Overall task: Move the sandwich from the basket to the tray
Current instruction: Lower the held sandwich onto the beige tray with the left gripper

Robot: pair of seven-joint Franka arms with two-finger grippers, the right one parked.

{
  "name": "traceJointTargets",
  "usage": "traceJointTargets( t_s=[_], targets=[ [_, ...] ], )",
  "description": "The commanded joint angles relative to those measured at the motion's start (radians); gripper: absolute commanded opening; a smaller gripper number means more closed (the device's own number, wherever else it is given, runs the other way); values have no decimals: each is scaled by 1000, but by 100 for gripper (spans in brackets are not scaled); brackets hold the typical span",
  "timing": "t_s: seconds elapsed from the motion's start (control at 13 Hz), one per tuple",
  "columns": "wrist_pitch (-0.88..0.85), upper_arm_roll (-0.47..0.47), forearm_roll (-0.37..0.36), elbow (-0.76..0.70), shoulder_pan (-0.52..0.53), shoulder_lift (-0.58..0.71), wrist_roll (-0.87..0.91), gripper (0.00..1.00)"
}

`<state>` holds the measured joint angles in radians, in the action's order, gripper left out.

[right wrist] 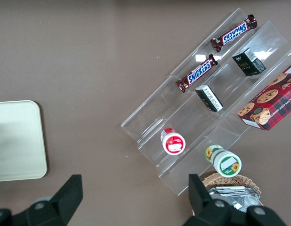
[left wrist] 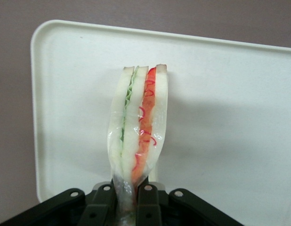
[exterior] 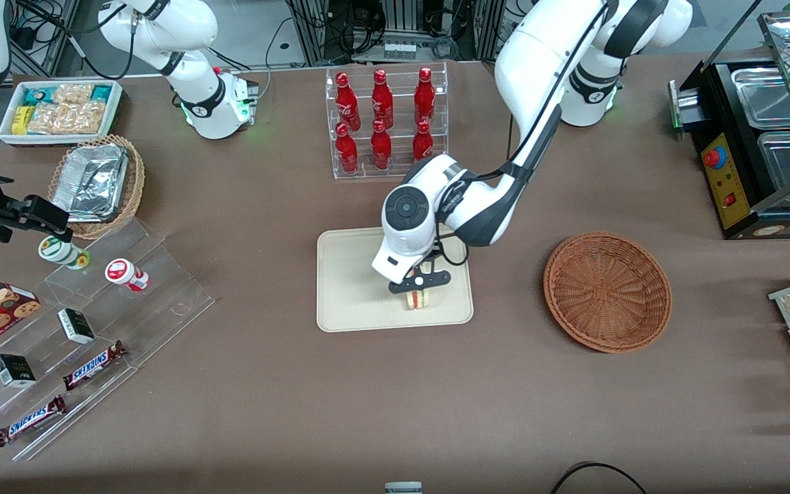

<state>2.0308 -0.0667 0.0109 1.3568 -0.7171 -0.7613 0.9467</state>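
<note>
Fingers [left wrist: 146, 200] of the gripper [exterior: 419, 283] were clamped on the sandwich [left wrist: 138, 132]: pale bread, green and red filling layers, clear wrap, held edge-up over the tray [exterior: 347, 302]. The basket [exterior: 607, 291] sat toward the working arm's end. Chocolate bars [right wrist: 197, 73] on the clear display steps [right wrist: 183, 117] read SNICKERS.

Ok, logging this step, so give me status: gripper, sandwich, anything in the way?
Gripper shut on sandwich, over tray. Sandwich edge-down, touchdown unclear. Basket empty. Nothing in the way.
</note>
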Motion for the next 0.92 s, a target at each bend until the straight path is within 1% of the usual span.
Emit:
traceJointTargets(
  t_s=[0.0,0.08,0.46,0.62,0.85],
  targets=[
    [-9,7,20,-120,-31,-81,55,0],
    [-7,-13,18,-123,-31,-87,66,0],
    [31,-24,20,-127,-36,-108,107,0],
    [32,-24,18,-127,-36,-110,109,99],
    [13,-22,17,-128,-35,-83,104,100]
  ],
)
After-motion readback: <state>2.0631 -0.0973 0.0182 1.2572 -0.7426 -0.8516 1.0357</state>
